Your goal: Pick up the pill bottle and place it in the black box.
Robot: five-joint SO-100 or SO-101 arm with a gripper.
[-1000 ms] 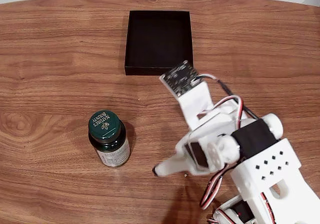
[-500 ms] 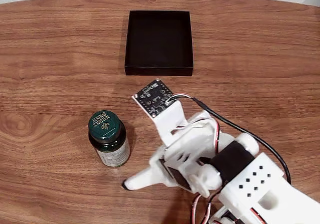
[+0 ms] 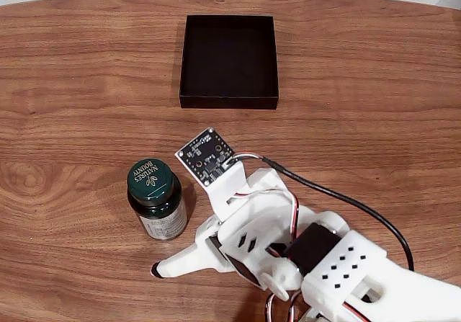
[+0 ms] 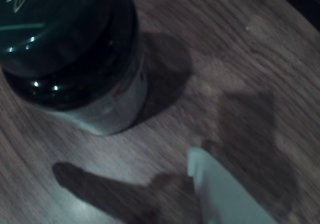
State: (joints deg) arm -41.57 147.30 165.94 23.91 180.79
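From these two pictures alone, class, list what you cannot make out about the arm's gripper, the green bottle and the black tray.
- Gripper: fixed view shows one white finger; arm body hides any second, so open or shut is unclear.
- Dark green translucent pill bottle: wrist view's top and left edges cut it off; blur and dim light hide its label.
- Shallow matte black box: dark interior, contents indiscernible.

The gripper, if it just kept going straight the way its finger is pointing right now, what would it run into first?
Probably nothing. In the fixed view the gripper points left along the wooden table, passing just in front of the pill bottle. Depth is unclear, so it could graze the bottle's base.
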